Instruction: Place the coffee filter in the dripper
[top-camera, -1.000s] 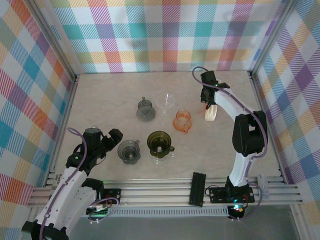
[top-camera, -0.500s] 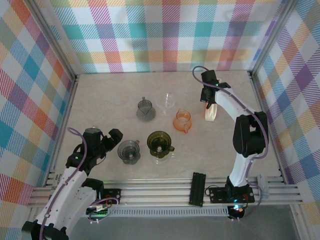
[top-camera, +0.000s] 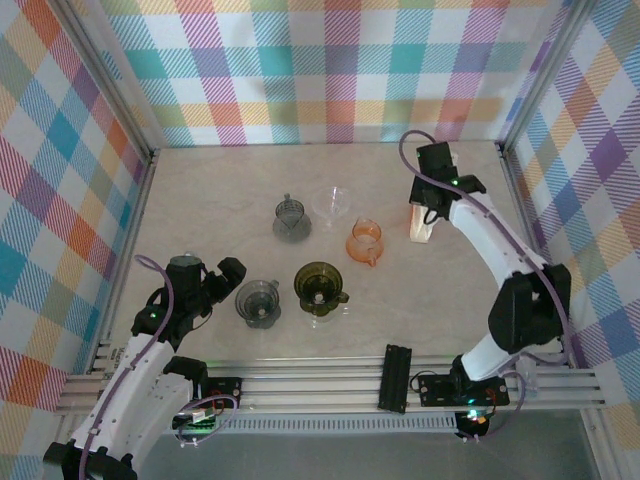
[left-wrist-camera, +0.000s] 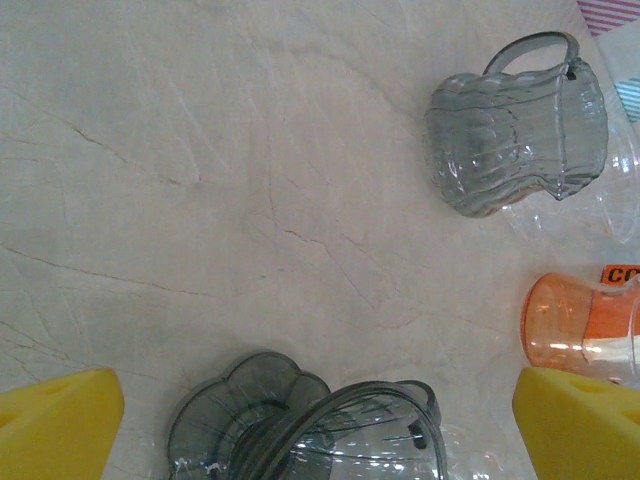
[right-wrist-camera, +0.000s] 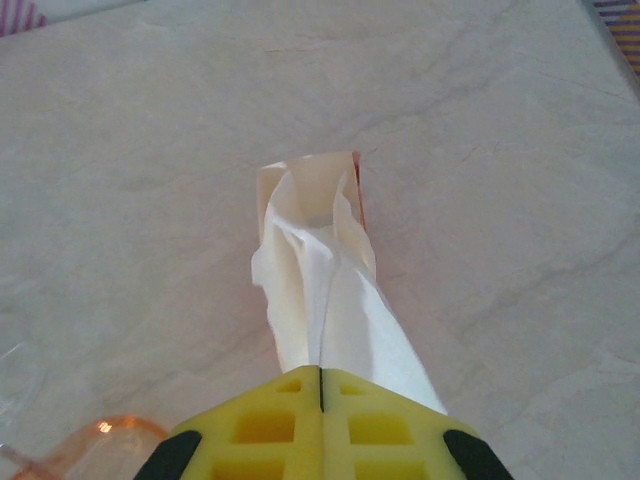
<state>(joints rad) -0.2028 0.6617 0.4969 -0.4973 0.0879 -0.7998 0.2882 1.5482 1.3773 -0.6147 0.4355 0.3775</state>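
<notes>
A white paper coffee filter sticks out crumpled from the tips of my right gripper, which is shut on it. From above, the coffee filter hangs at the right of the table below the right gripper, just right of an orange dripper. My left gripper stands open at the front left, its yellow fingers either side of a grey dripper without touching it.
A grey ribbed jug and other drippers stand mid-table: a clear one, an olive-green one and the grey one. Checked walls close in the table; a black block lies on the front rail.
My right arm has swung its elbow out to the right and the gripper has shifted slightly right, still shut on the filter. The left arm has not moved.
</notes>
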